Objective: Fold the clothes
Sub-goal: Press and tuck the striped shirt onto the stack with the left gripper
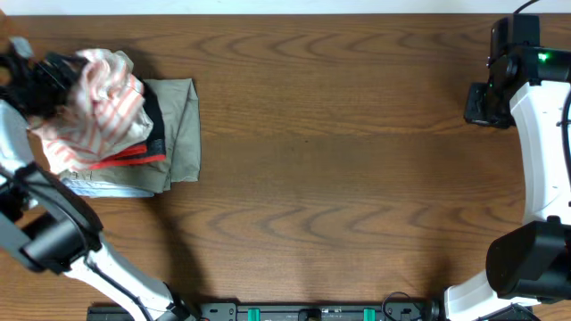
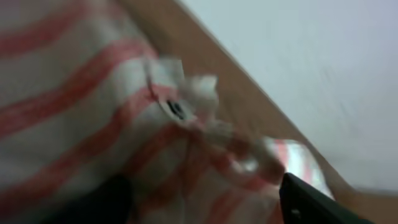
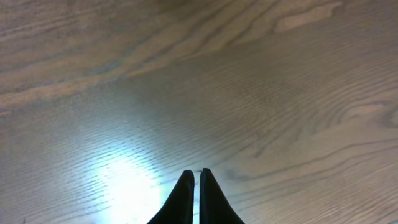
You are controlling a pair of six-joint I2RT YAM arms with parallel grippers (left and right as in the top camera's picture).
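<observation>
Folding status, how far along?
Done: a flat pile of olive, black and red items sits at far left. In hand: the left gripper is at the crumpled striped garment atop it; grip unclear. Remaining: folding that one. The right gripper is shut, over the table.

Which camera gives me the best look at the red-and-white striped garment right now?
Overhead: the crumpled red-and-white striped garment shows nearly whole, atop the clothes pile. Left wrist gives only a blurred close-up of its stripes; right wrist shows just wooden table.
</observation>
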